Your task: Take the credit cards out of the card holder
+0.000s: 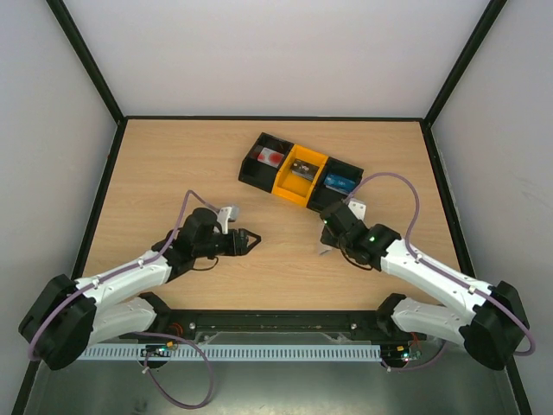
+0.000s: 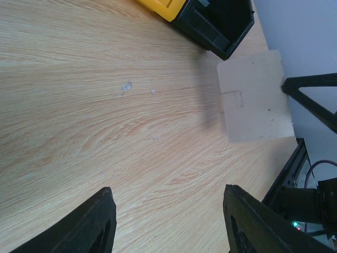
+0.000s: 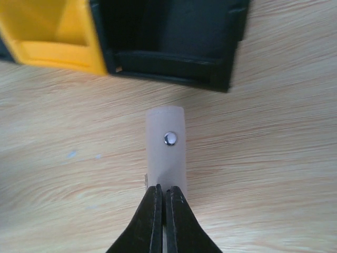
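Note:
My right gripper [image 3: 162,194] is shut on the card holder [image 3: 166,153], a pale sleeve seen edge-on with a metal snap. In the left wrist view the card holder [image 2: 255,97] hangs flat-faced just above the table, with no card visible inside. From above, the card holder [image 1: 326,249] is a small pale patch under the right gripper [image 1: 329,236]. A red credit card [image 1: 271,158] lies in the tray's left compartment. My left gripper [image 1: 252,242] is open and holds nothing, a hand's width left of the holder. Its fingers [image 2: 97,224] frame bare wood.
The black-and-yellow three-compartment tray [image 1: 298,192] stands at the back centre, just beyond the right gripper. Its yellow middle bin holds a dark item [image 1: 302,170] and its right bin a blue one [image 1: 339,181]. Black frame rails border the table.

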### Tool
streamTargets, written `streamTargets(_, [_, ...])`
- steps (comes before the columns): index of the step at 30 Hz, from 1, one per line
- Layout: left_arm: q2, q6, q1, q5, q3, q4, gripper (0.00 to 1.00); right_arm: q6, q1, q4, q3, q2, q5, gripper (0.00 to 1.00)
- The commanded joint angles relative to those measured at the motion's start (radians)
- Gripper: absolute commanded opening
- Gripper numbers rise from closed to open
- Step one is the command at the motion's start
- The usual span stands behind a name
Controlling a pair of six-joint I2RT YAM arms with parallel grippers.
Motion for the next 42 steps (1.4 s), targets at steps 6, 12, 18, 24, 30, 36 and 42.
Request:
streamTargets(6, [0.032,-0.038,-0.005,0.014,-0.034,0.089,0.56,0.05,0.063,-0.276,0.112,0.098,0.272,0.02])
streamTargets(12, [0.007,-0.065,0.006,-0.011,-0.045,0.037,0.56,-0.011,0.112,-0.176,0.134,0.239,0.176,0.02])
streamTargets(18, [0.004,-0.075,0.047,0.012,-0.062,0.004,0.54,-0.042,0.152,-0.001,0.204,0.352,0.056,0.02])
streamTargets(24, [-0.008,-0.072,0.066,0.026,-0.068,-0.008,0.53,-0.067,0.155,0.214,0.2,0.411,-0.147,0.18])
streamTargets(30, [-0.008,-0.009,0.065,0.07,-0.058,-0.021,0.63,-0.113,0.147,0.228,0.155,0.326,-0.081,0.32])
streamTargets(36, [-0.008,0.025,0.062,0.098,-0.036,-0.055,0.67,-0.13,0.076,0.175,0.062,0.293,-0.015,0.35])
streamTargets(42, [-0.052,0.058,0.06,0.088,-0.038,-0.107,0.71,-0.133,-0.002,0.24,-0.057,0.264,-0.048,0.36])
